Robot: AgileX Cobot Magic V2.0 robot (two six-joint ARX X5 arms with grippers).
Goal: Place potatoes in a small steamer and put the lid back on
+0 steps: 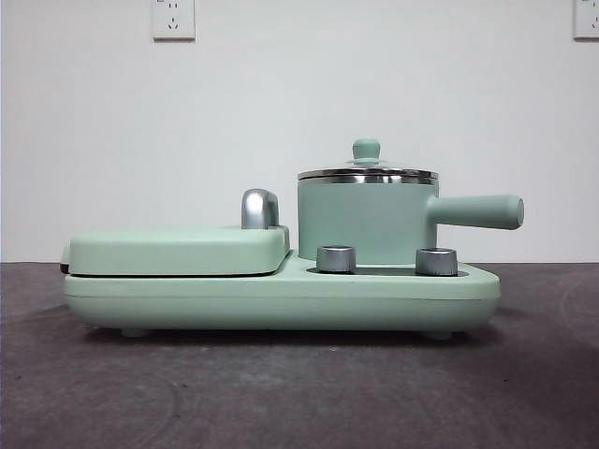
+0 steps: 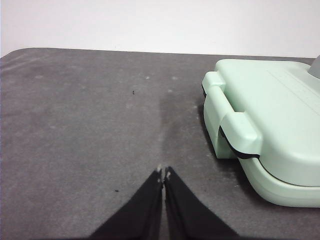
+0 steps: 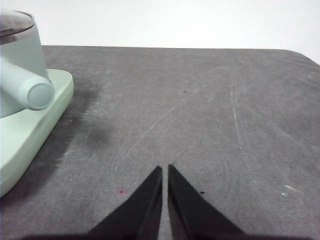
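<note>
The small steamer (image 1: 367, 223), a mint-green pot with a chrome rim and a straight side handle, stands on the right half of the green appliance base (image 1: 281, 292). The glass lid (image 1: 367, 171) with its green knob sits on the pot. The pot and its handle also show in the right wrist view (image 3: 20, 75). No potato is in view. My left gripper (image 2: 163, 172) is shut and empty above the bare table beside the griddle end. My right gripper (image 3: 165, 168) is shut and empty above the table beside the pot's handle.
The flat mint-green griddle cover (image 1: 178, 249) with a chrome latch (image 1: 260, 208) covers the left half of the base; it also shows in the left wrist view (image 2: 270, 115). Two chrome knobs (image 1: 337, 258) sit at the front. The table is dark grey (image 1: 299, 393).
</note>
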